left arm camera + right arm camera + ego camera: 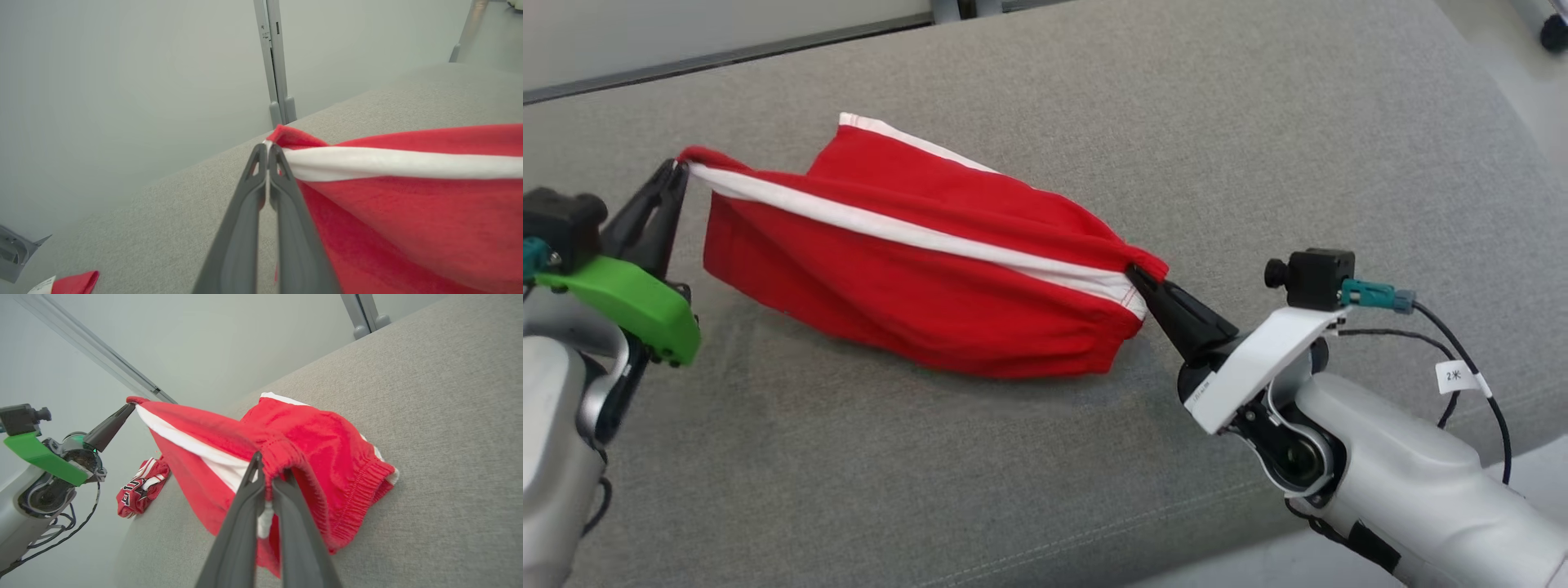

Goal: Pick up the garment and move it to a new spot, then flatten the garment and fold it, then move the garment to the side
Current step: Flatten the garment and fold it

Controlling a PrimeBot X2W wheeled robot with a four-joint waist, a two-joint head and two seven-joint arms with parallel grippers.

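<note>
Slippage is the main risk. The garment (915,269), red shorts with a white side stripe, hangs stretched between the two arms above the grey bench (1217,122), with its lower folds sagging onto the upholstery. The left gripper (678,175) is clamped shut on one end of the taut striped edge. In the left wrist view only a small tuck of red hem and white stripe sits between the fingertips (250,183). The right gripper (1145,282) is closed on the other end, on what looks like the gathered elastic waistband. Its wrist view shows a thicker wad of cloth pinched there, so that hold seems the safer of the two.

If the arms spread wider to flatten the cloth, the thin left pinch would likely give first, and the shorts would swing down into a heap under the right arm. The hanging layers are also doubled and twisted. Lowered as they are, the far leg could end up tucked beneath the near one, and creases would be pressed in. Dragging the sagging belly across the rough bench fabric could roll the lower edge under as well. The left end also looks close to the bench edge, where a second red garment (141,486) lies on the bench top. Cloth released there could land near it.
</note>
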